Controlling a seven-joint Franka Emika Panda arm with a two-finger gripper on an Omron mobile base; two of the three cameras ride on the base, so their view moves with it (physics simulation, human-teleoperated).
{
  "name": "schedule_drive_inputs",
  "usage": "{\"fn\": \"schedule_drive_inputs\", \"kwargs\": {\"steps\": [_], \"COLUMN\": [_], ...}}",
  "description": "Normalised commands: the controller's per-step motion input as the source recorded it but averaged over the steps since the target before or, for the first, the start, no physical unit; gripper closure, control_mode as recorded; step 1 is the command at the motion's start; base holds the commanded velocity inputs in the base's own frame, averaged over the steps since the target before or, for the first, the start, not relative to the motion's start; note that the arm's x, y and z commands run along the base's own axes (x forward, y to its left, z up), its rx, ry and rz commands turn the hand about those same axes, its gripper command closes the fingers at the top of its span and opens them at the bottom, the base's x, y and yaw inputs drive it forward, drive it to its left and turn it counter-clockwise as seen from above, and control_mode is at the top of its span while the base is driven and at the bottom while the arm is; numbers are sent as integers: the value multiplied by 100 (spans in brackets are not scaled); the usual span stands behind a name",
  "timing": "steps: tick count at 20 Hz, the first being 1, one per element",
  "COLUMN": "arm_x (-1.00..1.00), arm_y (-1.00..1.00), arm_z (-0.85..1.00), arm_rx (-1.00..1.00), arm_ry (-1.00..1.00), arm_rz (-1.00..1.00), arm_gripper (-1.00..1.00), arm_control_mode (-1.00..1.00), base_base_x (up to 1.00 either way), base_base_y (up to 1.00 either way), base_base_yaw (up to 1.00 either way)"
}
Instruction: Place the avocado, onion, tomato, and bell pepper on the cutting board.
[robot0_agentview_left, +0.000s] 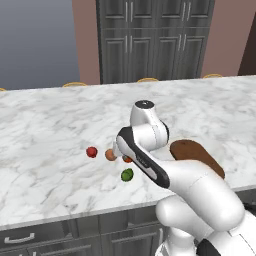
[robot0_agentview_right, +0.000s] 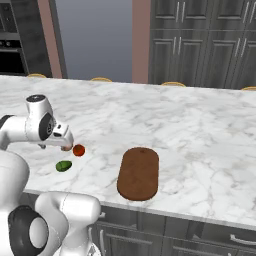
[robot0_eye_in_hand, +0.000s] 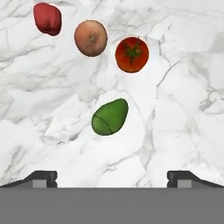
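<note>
Avocado (robot0_eye_in_hand: 110, 117) is seen lying on the marble counter (robot0_eye_in_hand: 183, 87) straight ahead of the gripper (robot0_eye_in_hand: 112, 177), centred between the two fingertips, which are spread wide with nothing held. Just beyond it, three others are set in a loose row: the bell pepper (robot0_eye_in_hand: 47, 18) far to the hand's left, the onion (robot0_eye_in_hand: 90, 38) beside it, and the tomato (robot0_eye_in_hand: 131, 54) to the right, all apart from one another. The cutting board (robot0_agentview_right: 138, 173) lies bare, well off to the side of the hand. A descent made off-centre could nudge the avocado into a roll, and its rounded skin could slip from the fingers if pinched near an end.
</note>
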Motion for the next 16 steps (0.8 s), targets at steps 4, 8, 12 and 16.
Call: {"fn": "schedule_drive_inputs", "kwargs": {"steps": [4,8,12,16], "arm_x": [15,22,22,14], "arm_y": [13,5,0,0], "arm_z": [-32,-25,-29,-31], "arm_rx": [0,0,0,0], "arm_ry": [7,5,6,5], "arm_rz": [0,0,0,0], "arm_gripper": [-100,-100,-100,-100], "arm_control_mode": [-100,-100,-100,-100], "base_base_x": [0,0,0,0], "base_base_y": [0,0,0,0], "base_base_yaw": [0,0,0,0]}}
